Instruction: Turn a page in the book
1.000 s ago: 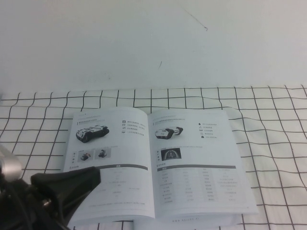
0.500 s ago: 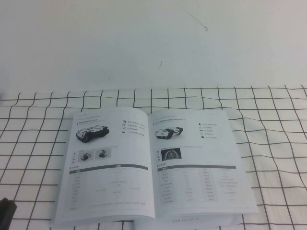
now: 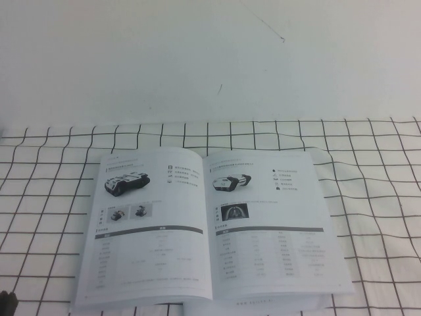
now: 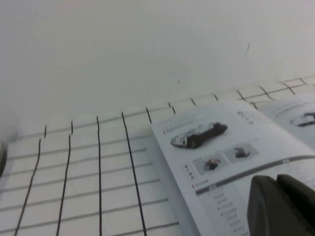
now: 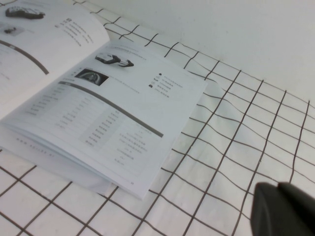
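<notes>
The book [image 3: 210, 230] lies open and flat on the checked cloth in the high view. Its left page [image 3: 148, 224] shows a black wheeled vehicle photo, the right page [image 3: 273, 224] a boxy vehicle photo, both with tables below. My left gripper [image 4: 276, 178] is shut and empty, off the book's lower left corner. Only a dark bit of the left arm [image 3: 6, 303] shows at the high view's bottom left corner. My right gripper [image 5: 278, 186] is shut and empty over the cloth, off the book's right edge [image 5: 147, 142]. It is out of the high view.
A white cloth with a black grid [image 3: 381, 197] covers the table, with slight wrinkles right of the book. A plain white wall [image 3: 210, 59] stands behind. Bare cloth lies left of the book [image 4: 74, 172] and right of it [image 5: 231, 142].
My left arm, which covered the book's lower left corner a second ago, has pulled back down and left, almost out of the high view. The book lies unchanged.
</notes>
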`<state>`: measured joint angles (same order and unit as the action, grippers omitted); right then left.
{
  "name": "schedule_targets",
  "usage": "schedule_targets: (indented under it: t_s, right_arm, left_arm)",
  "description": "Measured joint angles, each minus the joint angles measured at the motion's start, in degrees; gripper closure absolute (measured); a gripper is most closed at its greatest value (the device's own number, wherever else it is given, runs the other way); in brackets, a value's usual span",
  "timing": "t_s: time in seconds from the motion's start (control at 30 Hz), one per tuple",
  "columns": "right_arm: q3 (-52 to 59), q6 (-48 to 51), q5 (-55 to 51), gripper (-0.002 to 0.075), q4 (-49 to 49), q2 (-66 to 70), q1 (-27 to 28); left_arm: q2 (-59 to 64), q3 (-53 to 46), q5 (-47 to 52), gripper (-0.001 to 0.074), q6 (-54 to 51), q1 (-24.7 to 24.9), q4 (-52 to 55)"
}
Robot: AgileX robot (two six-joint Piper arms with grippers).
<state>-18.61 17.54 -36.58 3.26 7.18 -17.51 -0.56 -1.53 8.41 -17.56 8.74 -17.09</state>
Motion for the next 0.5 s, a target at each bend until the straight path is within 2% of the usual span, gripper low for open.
schedule_targets:
  t_s: [0.13,0.37,0.5]
  right_arm:
    - [0.00,0.00,0.00,0.0726,0.00,0.00,0.00]
    - [0.00,0.00,0.00,0.0726,0.00,0.00,0.00]
    - [0.00,0.00,0.00,0.0726,0.00,0.00,0.00]
  left_arm:
    - [0.00,0.00,4.28,0.0737,10.08,-0.09,7.34]
    - [0.00,0.00,8.97,0.0737,18.76,-0.38,11.26]
    - [0.00,0.00,9.23,0.0737,21.28,-2.50,12.03]
